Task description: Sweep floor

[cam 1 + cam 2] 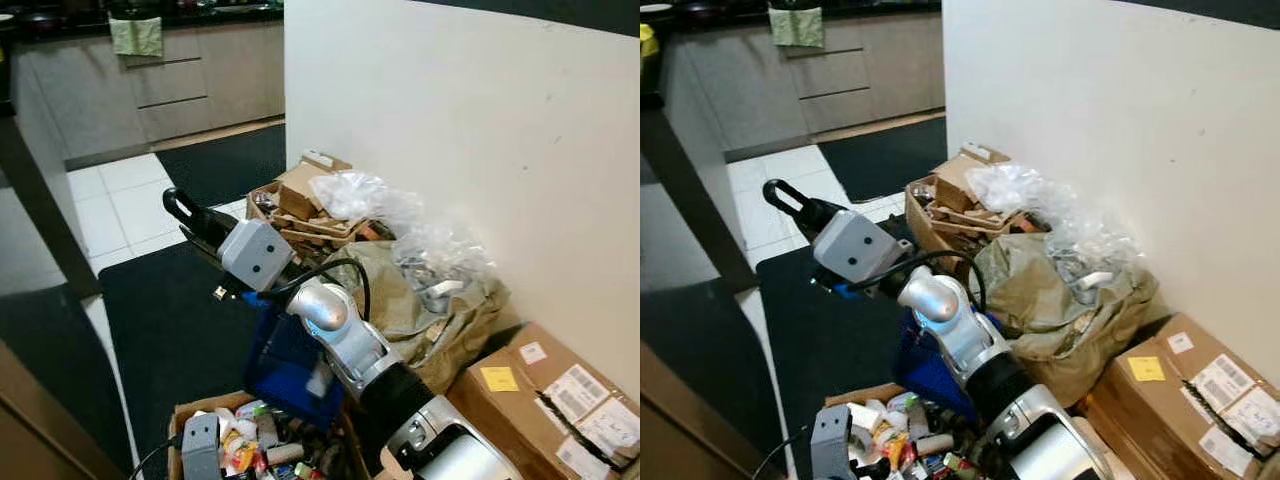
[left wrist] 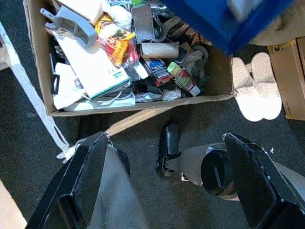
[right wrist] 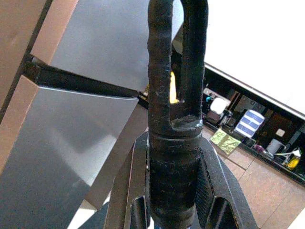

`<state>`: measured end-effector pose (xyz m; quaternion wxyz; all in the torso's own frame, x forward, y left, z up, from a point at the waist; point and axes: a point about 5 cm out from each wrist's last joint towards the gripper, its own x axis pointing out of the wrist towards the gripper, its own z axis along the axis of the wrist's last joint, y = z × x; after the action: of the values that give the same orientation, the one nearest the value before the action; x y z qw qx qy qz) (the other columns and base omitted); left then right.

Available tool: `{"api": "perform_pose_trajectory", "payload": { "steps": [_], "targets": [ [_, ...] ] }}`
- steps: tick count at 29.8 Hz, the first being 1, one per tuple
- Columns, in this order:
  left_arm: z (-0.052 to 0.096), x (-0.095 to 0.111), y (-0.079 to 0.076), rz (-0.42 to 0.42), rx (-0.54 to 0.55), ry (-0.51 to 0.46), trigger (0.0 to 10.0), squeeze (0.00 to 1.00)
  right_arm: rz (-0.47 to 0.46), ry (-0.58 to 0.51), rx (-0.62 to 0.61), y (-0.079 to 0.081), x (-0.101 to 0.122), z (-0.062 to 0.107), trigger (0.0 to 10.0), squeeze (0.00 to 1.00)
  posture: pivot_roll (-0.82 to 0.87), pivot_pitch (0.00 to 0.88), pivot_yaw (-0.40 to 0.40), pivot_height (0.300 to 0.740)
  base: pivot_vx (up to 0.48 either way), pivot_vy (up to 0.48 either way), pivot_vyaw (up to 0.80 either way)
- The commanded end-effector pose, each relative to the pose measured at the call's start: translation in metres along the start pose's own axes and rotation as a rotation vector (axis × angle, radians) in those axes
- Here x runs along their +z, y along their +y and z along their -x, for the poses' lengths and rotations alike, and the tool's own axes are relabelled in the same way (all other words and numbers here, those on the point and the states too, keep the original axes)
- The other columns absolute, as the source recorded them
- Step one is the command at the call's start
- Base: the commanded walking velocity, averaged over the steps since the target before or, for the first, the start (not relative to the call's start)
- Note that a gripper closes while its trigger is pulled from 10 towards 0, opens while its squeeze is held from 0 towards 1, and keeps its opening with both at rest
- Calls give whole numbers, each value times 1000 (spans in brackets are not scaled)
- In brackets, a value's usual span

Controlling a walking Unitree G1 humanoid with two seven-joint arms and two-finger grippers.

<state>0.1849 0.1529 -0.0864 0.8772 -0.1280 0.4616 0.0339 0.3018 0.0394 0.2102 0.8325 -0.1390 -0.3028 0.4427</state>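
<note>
My right arm reaches forward over the black mat [image 1: 170,320]. Its gripper [image 1: 212,232] is shut on a black handle [image 1: 180,208] that ends in an oval loop. In the right wrist view the handle [image 3: 172,95] runs straight out between the two fingers [image 3: 217,200]. A blue plastic thing [image 1: 285,365] sits under that arm; what it is cannot be made out. My left gripper [image 2: 164,186] hangs low and open, fingers [image 2: 78,181] wide apart with nothing between them, above the dark floor next to a cardboard box of rubbish [image 2: 47,90].
Piled along the white wall [image 1: 450,120] are a box of cardboard scraps [image 1: 300,205], clear plastic, an olive sack [image 1: 430,305] and a labelled carton [image 1: 560,400]. White slippers [image 2: 257,86] lie by the rubbish box. Beyond the mat are white tiles [image 1: 120,205] and kitchen cabinets [image 1: 190,85].
</note>
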Motion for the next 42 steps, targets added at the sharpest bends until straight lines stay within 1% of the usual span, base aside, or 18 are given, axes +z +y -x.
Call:
{"api": "perform_pose_trajectory", "payload": {
  "steps": [1,4,5,7,8,12,16,19,20,21,22,24,25,27,28,29,32,42],
  "targets": [
    [1,-2,4,-2,15,12,10000,0,-18,-87,17,12,17,-13,10000,0,32,0,-45,740,0,0,0],
    [1,-2,4,-2,14,12,10000,0,-15,-84,20,13,16,-12,10000,0,33,0,-45,740,0,0,0],
    [1,-2,4,-3,12,12,10000,0,31,-106,1,9,19,-10,10000,0,35,0,-45,740,0,0,0],
    [1,-2,4,-3,12,12,10000,0,31,-106,1,9,19,-10,10000,0,35,0,-45,740,0,0,0],
    [1,-1,4,-3,11,12,10000,0,56,-123,-15,5,22,-10,10000,0,31,0,-43,740,0,0,0],
    [1,-1,4,-7,10,15,10000,0,94,-108,25,11,17,-7,10000,0,31,0,-43,740,0,0,0],
    [1,-1,4,-4,9,13,10000,0,52,-121,-47,-5,24,-10,10000,0,33,0,-46,740,0,0,0],
    [0,-1,4,-6,9,16,10000,0,56,-105,-48,-8,21,-9,10000,0,27,0,-40,740,0,0,0],
    [0,-1,4,-6,9,15,10000,0,12,-68,-85,-15,15,-8,10000,0,29,0,-42,740,0,0,0],
    [0,-1,4,-6,9,15,10000,0,12,-68,-85,-15,15,-8,10000,0,29,0,-42,740,0,0,0],
    [0,-1,4,-6,9,15,10000,0,-25,-43,-114,-21,11,-7,10000,0,29,0,-42,740,0,0,0],
    [0,-1,4,-6,9,17,10000,0,-243,45,-190,-38,-4,-3,10000,0,27,0,-40,740,0,0,0],
    [0,-1,4,-9,9,21,10000,0,-400,97,-212,-44,-13,0,10000,0,23,0,-36,740,0,0,0],
    [0,-1,4,-9,9,21,10000,0,-400,97,-212,-44,-13,0,10000,0,23,0,-36,740,0,0,0],
    [0,-1,4,-12,9,23,10000,0,-507,122,-220,-46,-18,2,10000,0,23,0,-36,740,0,0,0],
    [0,-1,4,-14,9,25,10000,0,-568,146,-217,-48,-23,5,10000,0,23,0,-36,740,0,0,0],
    [0,-1,4,-16,8,26,10000,0,-583,153,-221,-51,-25,9,10000,0,24,0,-35,740,0,0,0],
    [1,-2,4,-22,9,25,10000,0,-524,171,-236,-55,-30,22,10000,0,22,0,-36,740,0,0,0]
  ]
}}
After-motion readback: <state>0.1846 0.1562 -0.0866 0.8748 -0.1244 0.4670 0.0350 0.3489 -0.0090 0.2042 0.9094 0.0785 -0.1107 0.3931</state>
